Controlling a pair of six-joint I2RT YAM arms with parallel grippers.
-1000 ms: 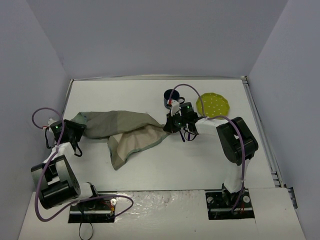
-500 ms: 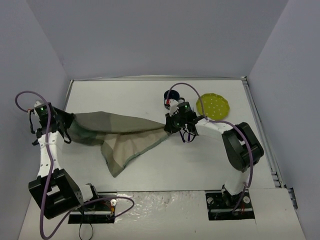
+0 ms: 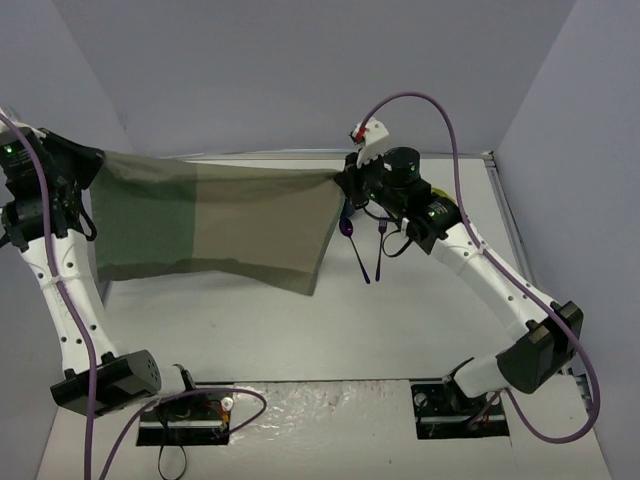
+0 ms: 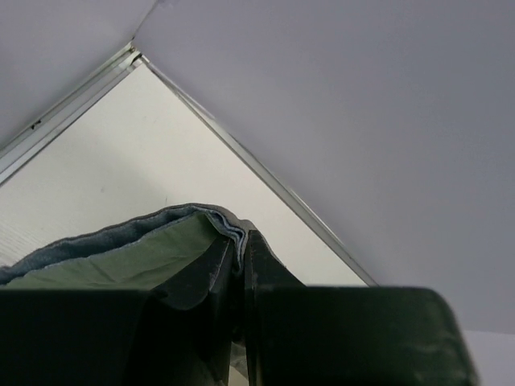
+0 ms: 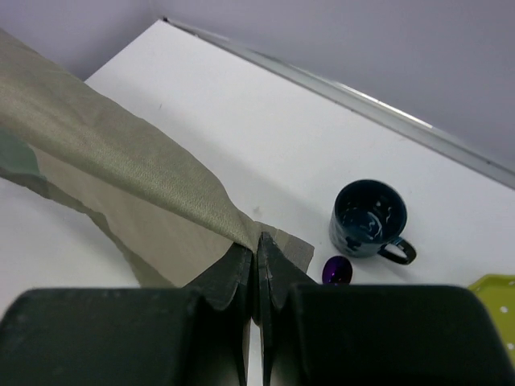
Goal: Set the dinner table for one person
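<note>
The grey-green patchwork placemat (image 3: pixel 215 215) hangs stretched in the air between both grippers, above the white dinner table (image 3: pixel 300 330). My left gripper (image 3: pixel 95 160) is shut on its left top corner; the folded cloth edge (image 4: pixel 217 229) shows between the fingers. My right gripper (image 3: pixel 342 180) is shut on its right top corner (image 5: pixel 241 233). A dark blue mug (image 5: pixel 368 219) stands on the table below the right gripper. A purple spoon (image 3: pixel 352 240) and a purple fork (image 3: pixel 381 245) lie beside each other under the right arm.
The yellow-green dotted plate (image 5: pixel 499 305) is at the right edge of the right wrist view, hidden by the arm from above. Grey walls close in the table on three sides. The metal rim (image 4: pixel 273 185) runs along the far edge.
Both arms have risen high and moved apart, lifting the placemat off the table and pulling it flat. The spoon and fork now show beneath the right arm.
</note>
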